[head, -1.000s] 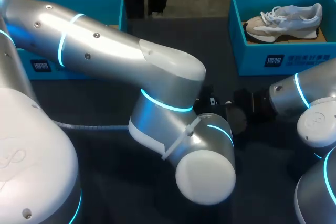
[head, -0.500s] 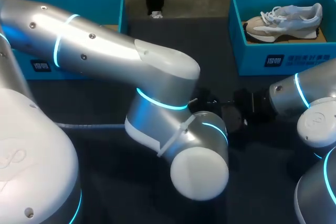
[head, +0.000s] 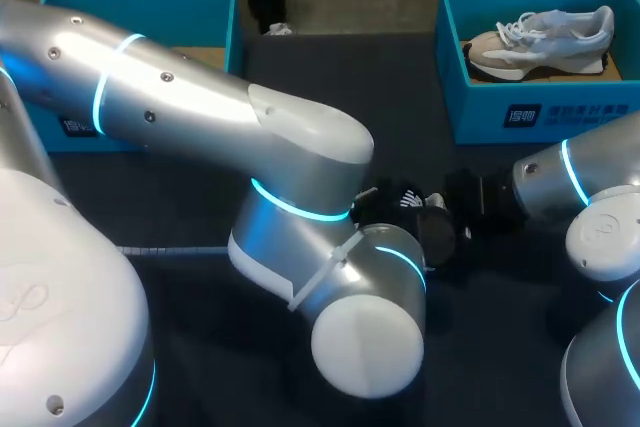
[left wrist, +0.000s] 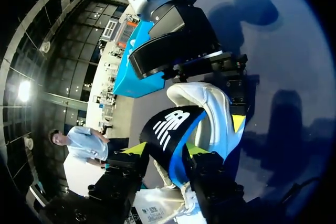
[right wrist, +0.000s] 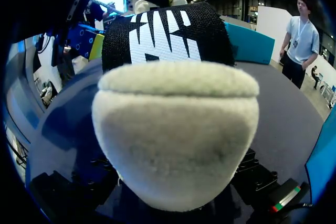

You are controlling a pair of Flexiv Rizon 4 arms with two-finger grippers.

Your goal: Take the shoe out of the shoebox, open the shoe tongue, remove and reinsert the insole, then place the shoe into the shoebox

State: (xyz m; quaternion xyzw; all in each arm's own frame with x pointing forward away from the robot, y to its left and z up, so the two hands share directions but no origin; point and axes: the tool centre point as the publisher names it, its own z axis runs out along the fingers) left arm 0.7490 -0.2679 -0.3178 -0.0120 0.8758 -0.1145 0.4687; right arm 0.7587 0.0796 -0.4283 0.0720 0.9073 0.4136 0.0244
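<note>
I found my left arm (head: 200, 112) lying across the near middle of the table (head: 330, 77). Its left gripper (left wrist: 166, 149) was clamped on the black insole (left wrist: 168, 127), a yellow tip against each side. The insole stood up out of the shoe (left wrist: 212, 111), its lower end inside the opening.

The right arm (head: 570, 182) came in from the right. I judged the right gripper (head: 438, 225) closed on the shoe at the heel end. One yellow tip lay against the shoe's side; the other was hidden behind it. The shoe sat between the two grippers over mid-table, outside both boxes.

At the far edge, the right box (head: 545, 112) held a second shoe (head: 545, 39) lying on its side. The left box (head: 215, 17) stood at the far left, partly hidden by my left arm.
</note>
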